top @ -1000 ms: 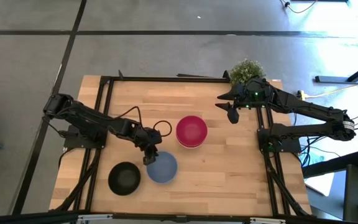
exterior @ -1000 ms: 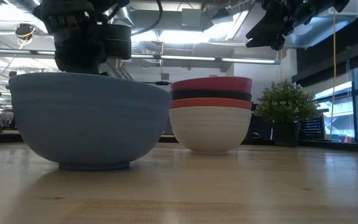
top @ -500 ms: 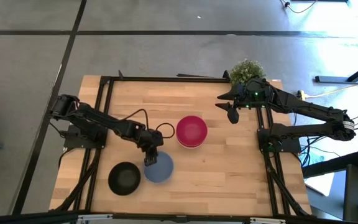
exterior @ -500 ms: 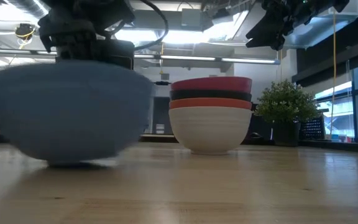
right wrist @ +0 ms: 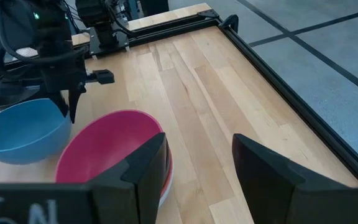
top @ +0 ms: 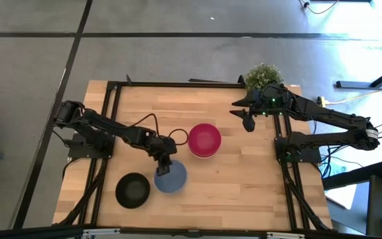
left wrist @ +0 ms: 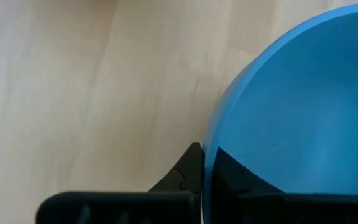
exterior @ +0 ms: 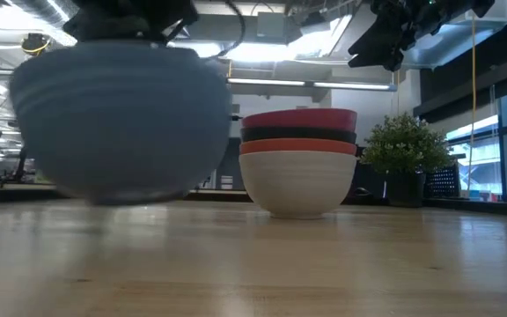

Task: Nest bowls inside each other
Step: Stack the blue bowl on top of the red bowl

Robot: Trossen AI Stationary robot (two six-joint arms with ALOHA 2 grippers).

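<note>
now blue bowl between left fingers

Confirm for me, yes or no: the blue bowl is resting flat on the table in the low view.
No: the blue bowl hangs clear of the table, with background showing beneath its base, gripped at the rim by the left gripper.

The light wooden table has a plank top framed by black rails along its edges. Near its middle stands a stack of bowls, the white bowl at the bottom resting directly on the wood, with red, black and magenta-pink bowls nested above it. Toward the front left corner a lone black bowl sits on the boards. At the far right corner a small green potted plant stands on the table's edge. In the low view the blue bowl appears raised off the tabletop.
</note>
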